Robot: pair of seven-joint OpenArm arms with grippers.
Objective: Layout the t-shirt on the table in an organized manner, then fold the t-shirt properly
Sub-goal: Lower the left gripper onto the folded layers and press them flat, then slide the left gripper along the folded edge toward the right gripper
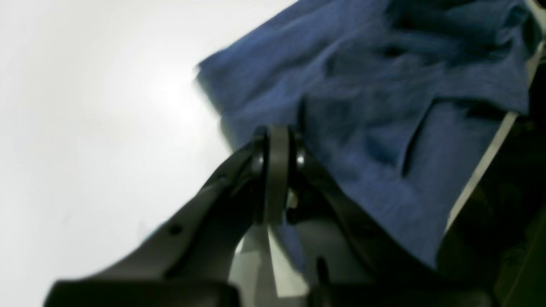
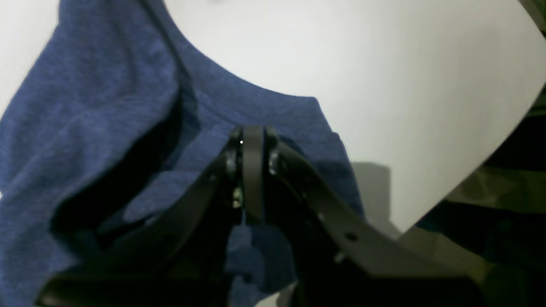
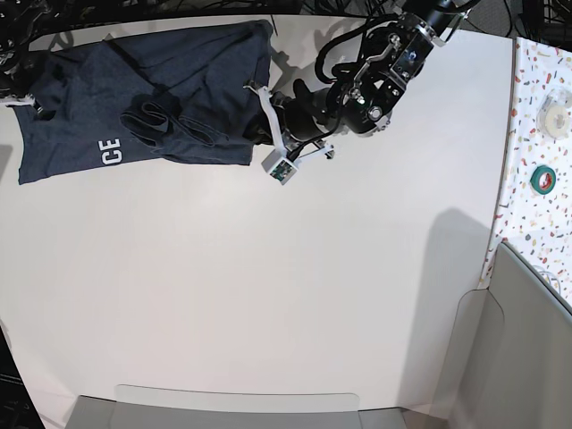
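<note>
Both claws were pressed together, each pinching the t-shirt (image 3: 152, 98): the left claw (image 1: 277, 140) and right claw (image 2: 252, 140) gripped edges. It lay bunched on the counter (image 3: 295, 295) beside them (layout unfinished, folding not begun).

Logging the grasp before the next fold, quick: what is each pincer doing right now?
Left pincer: shut on the t-shirt, at its edge.
Right pincer: shut on the t-shirt, with cloth bunched around its closed tips.
</note>
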